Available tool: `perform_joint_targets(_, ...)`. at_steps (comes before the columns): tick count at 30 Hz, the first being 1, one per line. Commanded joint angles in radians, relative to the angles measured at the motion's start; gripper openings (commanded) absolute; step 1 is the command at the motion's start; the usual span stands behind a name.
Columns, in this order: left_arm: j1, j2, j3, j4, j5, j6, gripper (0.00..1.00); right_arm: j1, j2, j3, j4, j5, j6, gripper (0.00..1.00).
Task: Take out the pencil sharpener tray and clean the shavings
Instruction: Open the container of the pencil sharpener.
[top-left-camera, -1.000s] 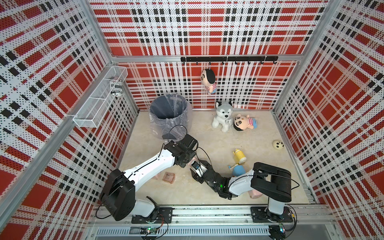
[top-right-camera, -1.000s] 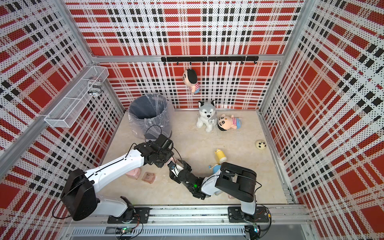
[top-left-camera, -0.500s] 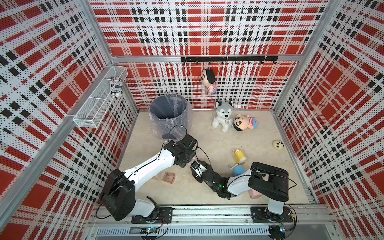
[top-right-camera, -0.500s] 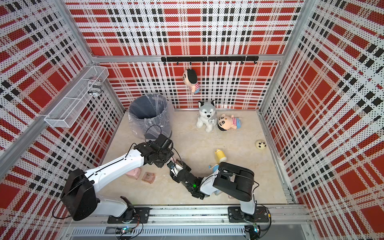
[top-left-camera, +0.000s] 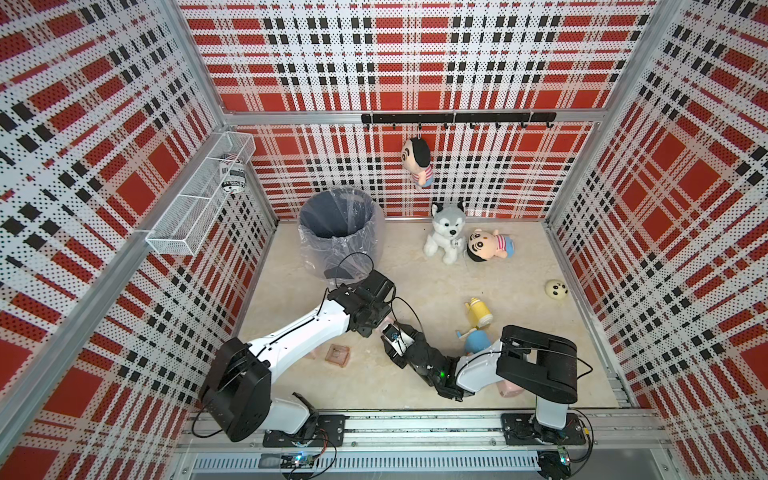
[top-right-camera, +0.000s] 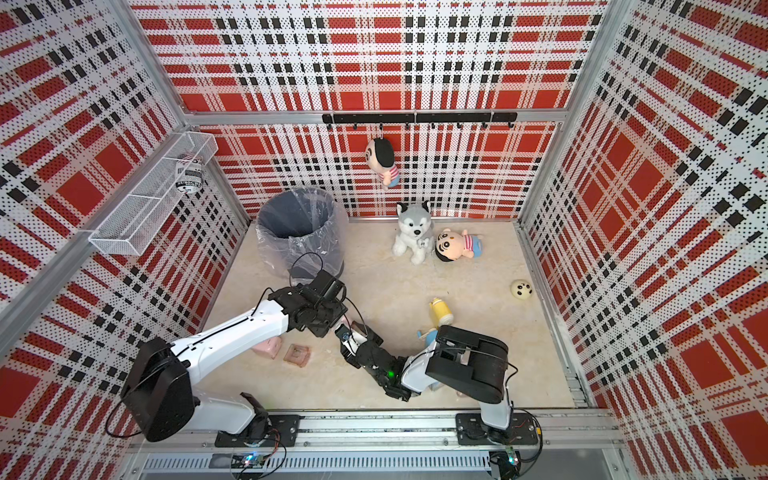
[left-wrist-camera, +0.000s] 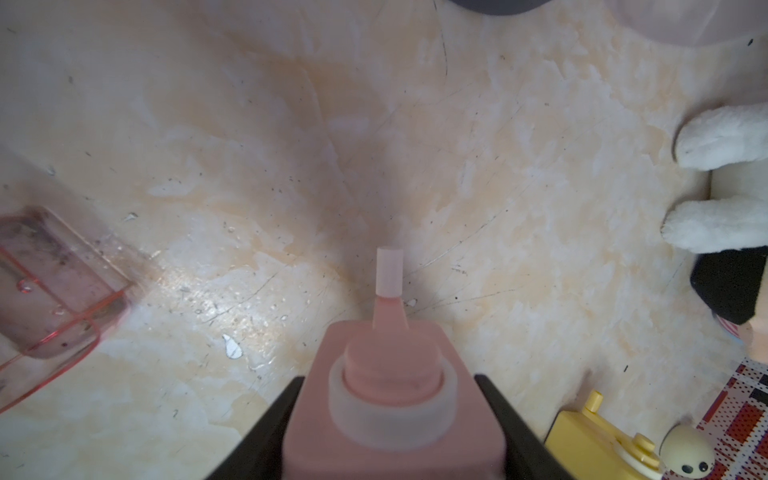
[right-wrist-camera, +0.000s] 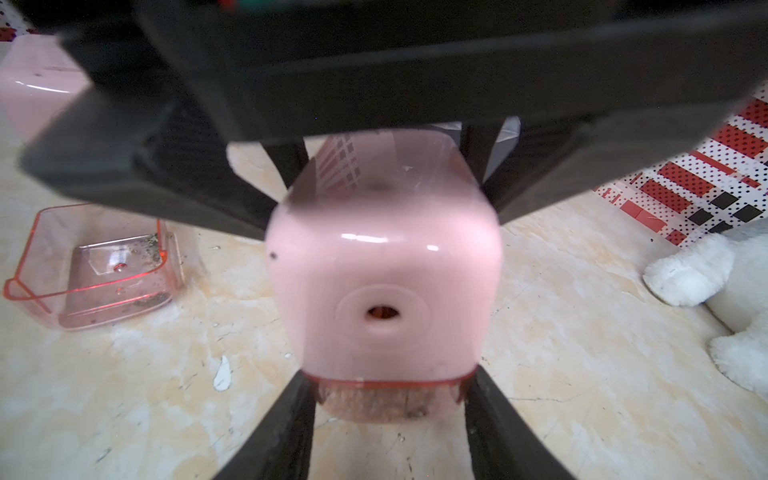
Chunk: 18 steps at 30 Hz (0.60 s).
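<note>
A pink pencil sharpener (right-wrist-camera: 384, 266) hangs just above the floor between both arms. My left gripper (left-wrist-camera: 392, 415) is shut on its body, with the crank (left-wrist-camera: 389, 274) pointing away from it. At the sharpener's bottom sits the translucent red tray (right-wrist-camera: 386, 395), with brown shavings inside. My right gripper (right-wrist-camera: 386, 415) is shut on the tray's two ends, and its black fingers (right-wrist-camera: 286, 419) touch the rim. In both top views the two grippers meet nose to nose at the sharpener (top-left-camera: 387, 321) (top-right-camera: 357, 325), which is mostly hidden there.
A loose red tray (top-left-camera: 337, 356) lies on the floor beside a second pink sharpener (top-right-camera: 268, 347) under the left arm. A lined bin (top-left-camera: 338, 226) stands behind. A husky plush (top-left-camera: 446, 230), doll (top-left-camera: 490, 247), yellow toy (top-left-camera: 480, 313) and panda ball (top-left-camera: 556, 288) lie to the right.
My right gripper's fingers have closed in around the tray at the sharpener's end. The right arm's elbow has shifted slightly; the left arm holds still.
</note>
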Motion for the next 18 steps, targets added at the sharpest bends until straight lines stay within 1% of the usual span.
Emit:
perform_joint_targets(1, 0.015, -0.026, -0.007, 0.001, -0.045, -0.005, 0.60, 0.015, -0.016, -0.017, 0.049, 0.007, 0.021, 0.49)
perform_joint_targets(18, 0.013, -0.020, -0.008, -0.001, -0.068, -0.004, 0.60, 0.037, -0.038, -0.039, 0.067, -0.018, 0.046, 0.50)
